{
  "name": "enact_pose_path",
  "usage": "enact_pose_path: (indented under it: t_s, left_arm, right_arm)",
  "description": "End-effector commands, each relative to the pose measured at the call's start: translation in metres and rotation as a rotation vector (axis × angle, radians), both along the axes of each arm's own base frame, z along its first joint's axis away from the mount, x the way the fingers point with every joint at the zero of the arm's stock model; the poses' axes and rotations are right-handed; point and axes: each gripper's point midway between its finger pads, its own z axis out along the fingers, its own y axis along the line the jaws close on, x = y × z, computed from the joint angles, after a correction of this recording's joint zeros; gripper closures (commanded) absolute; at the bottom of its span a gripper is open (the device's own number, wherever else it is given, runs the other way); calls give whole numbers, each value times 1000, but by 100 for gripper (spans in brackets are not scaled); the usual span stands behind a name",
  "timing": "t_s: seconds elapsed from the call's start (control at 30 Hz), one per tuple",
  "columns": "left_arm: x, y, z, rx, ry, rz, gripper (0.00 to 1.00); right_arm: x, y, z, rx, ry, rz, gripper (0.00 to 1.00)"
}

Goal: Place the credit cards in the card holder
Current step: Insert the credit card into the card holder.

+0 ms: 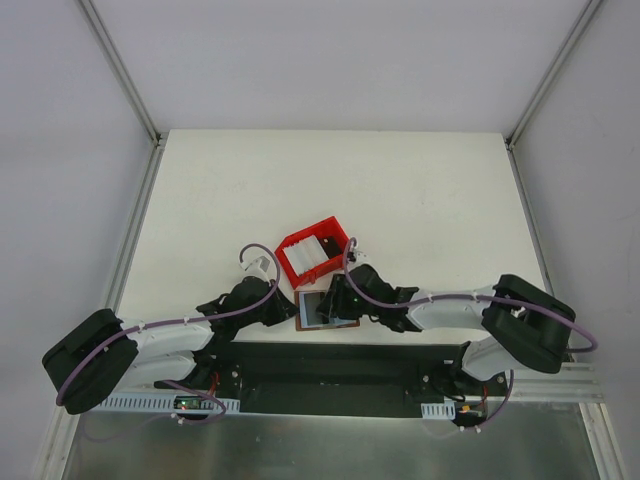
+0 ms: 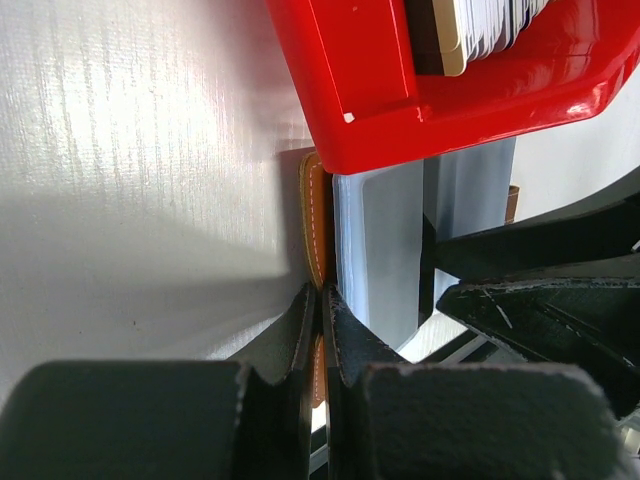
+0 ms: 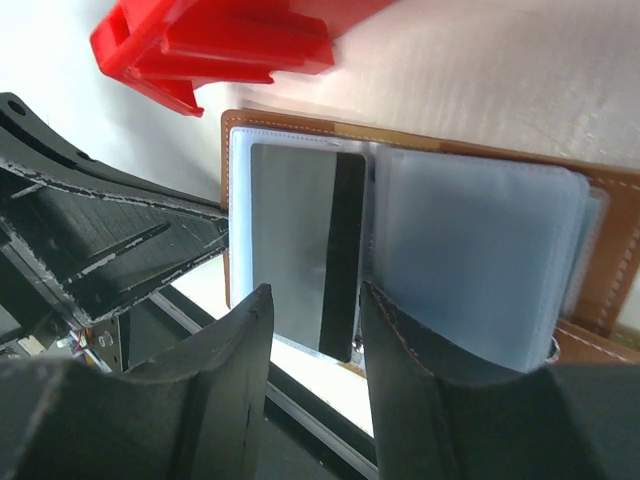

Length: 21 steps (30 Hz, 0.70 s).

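The card holder [image 1: 318,308] lies open at the middle of the desk's [image 1: 420,200] near edge, just beside the red tray [image 2: 370,90]. Left jaws: fully closed on the holder's brown cover edge. Right jaws: parted, gripping nothing, poised over a credit card [image 3: 295,240] at one clear sleeve; whether the card is fully seated is unclear. Further cards [image 2: 490,25] stand in the tray.
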Motion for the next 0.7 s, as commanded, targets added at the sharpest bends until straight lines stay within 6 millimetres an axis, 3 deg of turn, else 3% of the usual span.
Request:
enact_pose_path:
  t_s: [0.0, 0.23, 0.3, 0.43, 0.53, 0.67]
  left_arm:
    - [-25, 37, -42, 185, 102, -8, 100]
    - [-25, 37, -42, 182, 99, -10, 100]
    - [-25, 37, -42, 183, 100, -10, 100]
    - [-24, 36, -41, 180, 97, -12, 100]
    - [-24, 35, -41, 178, 95, -10, 100]
    - [-22, 36, -39, 174, 83, -5, 100]
  right_arm:
    - [-1, 12, -7, -54, 15, 55, 57]
    - [-1, 26, -3, -45, 4, 83, 59]
    - [0, 28, 1, -38, -10, 86, 65]
    - [1, 30, 8, -22, -28, 100, 68]
    - [5, 24, 22, -13, -78, 100, 60]
    - [18, 11, 62, -37, -194, 121, 48]
